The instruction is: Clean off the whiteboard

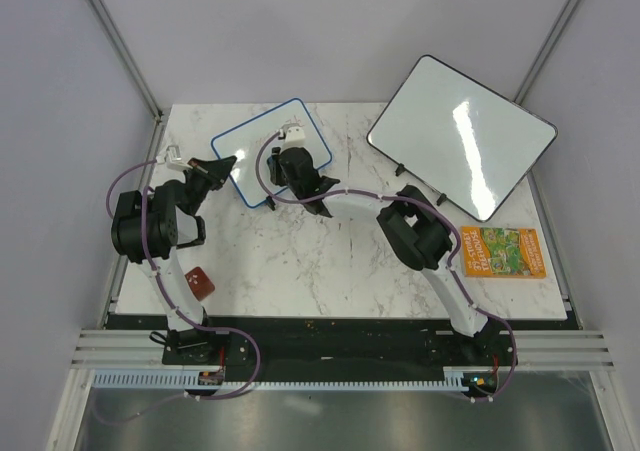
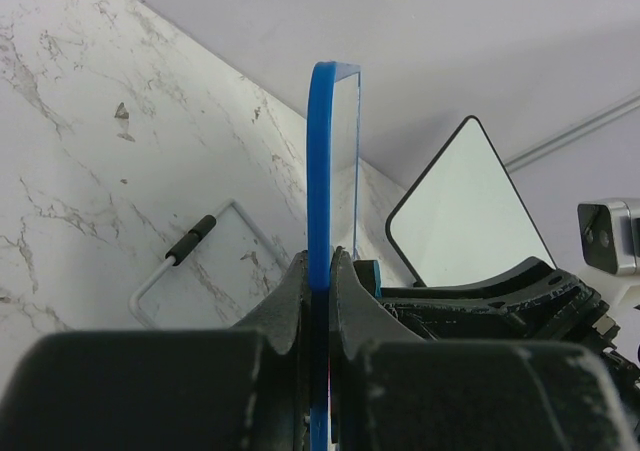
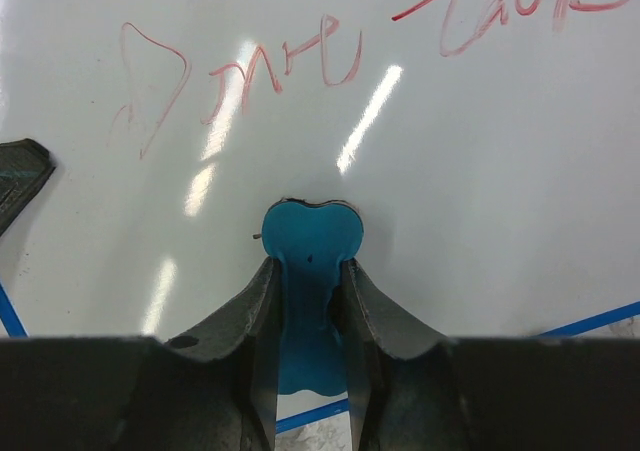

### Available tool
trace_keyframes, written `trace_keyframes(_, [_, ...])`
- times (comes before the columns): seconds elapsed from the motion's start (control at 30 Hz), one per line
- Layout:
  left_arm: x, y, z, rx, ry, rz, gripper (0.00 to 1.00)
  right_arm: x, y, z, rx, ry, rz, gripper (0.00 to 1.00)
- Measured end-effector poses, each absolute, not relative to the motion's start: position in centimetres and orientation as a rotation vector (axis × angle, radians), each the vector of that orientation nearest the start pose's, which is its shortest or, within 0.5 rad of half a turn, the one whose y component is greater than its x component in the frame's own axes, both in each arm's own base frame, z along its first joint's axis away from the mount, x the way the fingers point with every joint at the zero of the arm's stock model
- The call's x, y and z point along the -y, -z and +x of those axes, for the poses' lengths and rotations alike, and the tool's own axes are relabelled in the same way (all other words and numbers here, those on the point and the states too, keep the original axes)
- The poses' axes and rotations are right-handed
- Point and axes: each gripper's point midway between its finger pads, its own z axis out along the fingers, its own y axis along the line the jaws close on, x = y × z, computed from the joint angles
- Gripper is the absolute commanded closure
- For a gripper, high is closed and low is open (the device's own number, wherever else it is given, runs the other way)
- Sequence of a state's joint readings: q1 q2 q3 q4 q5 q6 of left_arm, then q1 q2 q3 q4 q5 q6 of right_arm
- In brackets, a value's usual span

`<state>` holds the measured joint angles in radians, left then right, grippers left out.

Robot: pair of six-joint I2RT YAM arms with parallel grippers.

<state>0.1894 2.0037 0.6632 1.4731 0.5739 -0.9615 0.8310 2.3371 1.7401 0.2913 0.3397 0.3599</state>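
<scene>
Several faint red scribbles (image 3: 270,71) cross the glossy blue-rimmed whiteboard (image 3: 480,191).

1. A robotics lab cell (a boxed-in test booth): plain grey walls (image 1: 320,31) and metal corner struts (image 1: 112,33) stand beyond the left hand (image 1: 220,164).
2. Under it, a marble-look surface (image 1: 300,271) edged by aluminium rails (image 1: 110,346).

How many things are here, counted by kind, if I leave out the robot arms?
Whiteboards: 2, the blue-rimmed whiteboard and the black-rimmed whiteboard
Blue eraser: 1
Colourful booklet: 1
Red-brown block: 1
Total: 5
</scene>
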Motion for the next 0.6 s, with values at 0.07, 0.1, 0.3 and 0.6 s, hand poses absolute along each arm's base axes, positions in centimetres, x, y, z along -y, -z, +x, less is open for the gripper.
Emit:
trace_keyframes(0.07, [3.7, -13.2, 46.5, -1.498, 1.031, -0.383, 0.98, -45.9, -10.7, 47.9, -1.879, -0.496, -0.228, 1.0])
trace_keyframes(0.1, [3.7, -13.2, 46.5, -1.497, 1.031, -0.382, 0.98, -45.9, -10.7, 47.9, -1.88, -0.492, -0.241, 1.0])
trace_keyframes(0.3, [3.7, -13.2, 46.5, -1.495, 1.03, -0.382, 0.98, -46.7, -11.6, 48.9, -1.849, -0.497, -0.332, 1.0])
trace_keyframes(0.6, [3.7, -13.3, 46.5, -1.495, 1.031, -0.38, 0.98, -48.7, -13.3, 49.7, -1.781, -0.494, -0.432, 1.0])
